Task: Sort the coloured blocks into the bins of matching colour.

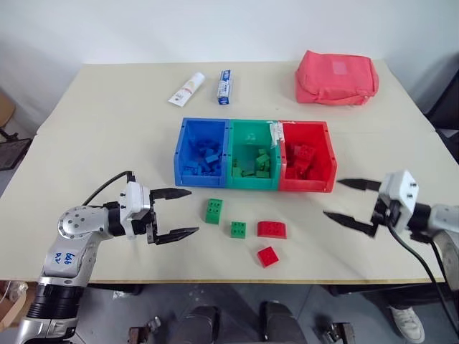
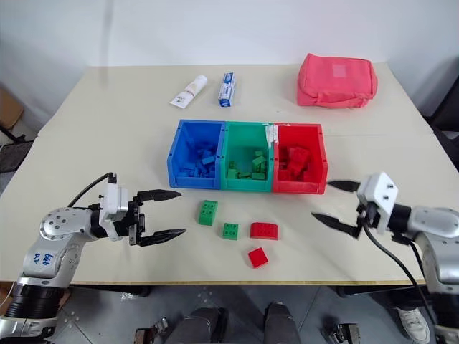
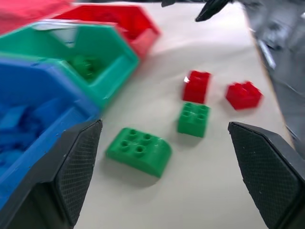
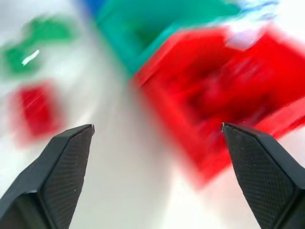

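Both your left gripper [image 1: 185, 213] and right gripper [image 1: 352, 202] are wide open, empty; I'd take the oblong green studded plastic brick [image 1: 213, 211] squarely across its short sides.

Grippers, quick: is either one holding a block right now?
Left gripper: open, holding nothing, beside the loose green blocks.
Right gripper: open, holding nothing, beside the red bin.
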`<action>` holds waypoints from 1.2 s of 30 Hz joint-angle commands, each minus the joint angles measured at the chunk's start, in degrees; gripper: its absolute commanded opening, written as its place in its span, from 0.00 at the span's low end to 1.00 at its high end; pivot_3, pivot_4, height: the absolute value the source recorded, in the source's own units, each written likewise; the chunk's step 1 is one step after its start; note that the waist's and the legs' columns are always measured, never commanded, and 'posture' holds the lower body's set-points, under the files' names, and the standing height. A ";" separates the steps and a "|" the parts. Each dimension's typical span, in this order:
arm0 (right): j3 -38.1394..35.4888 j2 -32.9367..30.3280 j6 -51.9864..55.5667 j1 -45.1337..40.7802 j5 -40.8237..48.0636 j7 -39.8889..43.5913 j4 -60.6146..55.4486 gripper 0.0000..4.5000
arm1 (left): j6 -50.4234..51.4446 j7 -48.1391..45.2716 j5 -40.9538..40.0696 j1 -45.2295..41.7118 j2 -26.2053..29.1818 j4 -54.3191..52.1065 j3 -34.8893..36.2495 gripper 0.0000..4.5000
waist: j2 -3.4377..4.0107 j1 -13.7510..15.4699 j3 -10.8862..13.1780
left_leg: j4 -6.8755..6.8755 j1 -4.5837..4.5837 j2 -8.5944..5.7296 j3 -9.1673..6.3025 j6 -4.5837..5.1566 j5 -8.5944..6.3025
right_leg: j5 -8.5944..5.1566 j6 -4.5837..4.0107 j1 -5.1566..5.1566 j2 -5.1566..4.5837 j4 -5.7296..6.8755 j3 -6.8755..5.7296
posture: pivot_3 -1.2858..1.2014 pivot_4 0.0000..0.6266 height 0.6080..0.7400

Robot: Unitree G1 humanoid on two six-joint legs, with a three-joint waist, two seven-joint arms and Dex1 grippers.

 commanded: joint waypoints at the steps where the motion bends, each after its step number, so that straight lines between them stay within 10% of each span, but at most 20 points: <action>1: -3.71 -2.72 -2.58 3.97 0.26 3.21 -0.02 0.99 | -2.66 -1.83 0.77 0.19 -0.04 -0.06 -0.99 1.00 | 0.00 -0.11 0.00 | -0.01 0.01 0.04 0.04 0.00 0.00 | 0.00 0.00 -0.01 0.00 -0.01 0.03 | 0.52 0.24 1.00; 19: 27.13 6.04 4.85 -13.85 -12.63 -2.52 -4.14 0.99 | -0.17 1.67 -0.91 7.25 0.18 -6.92 0.43 1.00 | -0.03 0.35 0.01 | 0.01 -0.02 0.07 0.00 0.01 -0.04 | 0.01 0.00 -0.04 -0.21 -0.08 -0.07 | 0.52 0.24 1.00; 29: 25.87 11.08 9.68 -20.02 -8.07 -2.98 -2.48 0.35 | 3.33 6.43 -3.56 8.88 -0.67 -10.37 3.83 1.00 | -0.03 0.04 0.01 | 0.01 -0.03 0.07 0.01 0.00 -0.04 | 0.03 0.02 -0.06 -0.18 -0.05 -0.06 | 0.52 0.24 1.00; 36: 14.65 13.54 17.51 -27.70 -1.35 -12.26 0.01 0.33 | 6.48 13.23 -6.10 8.62 -3.88 -11.93 6.65 1.00 | -0.03 0.02 0.01 | 0.03 -0.03 0.07 0.01 0.00 -0.04 | 0.04 0.02 -0.07 -0.16 -0.03 -0.03 | 0.52 0.24 1.00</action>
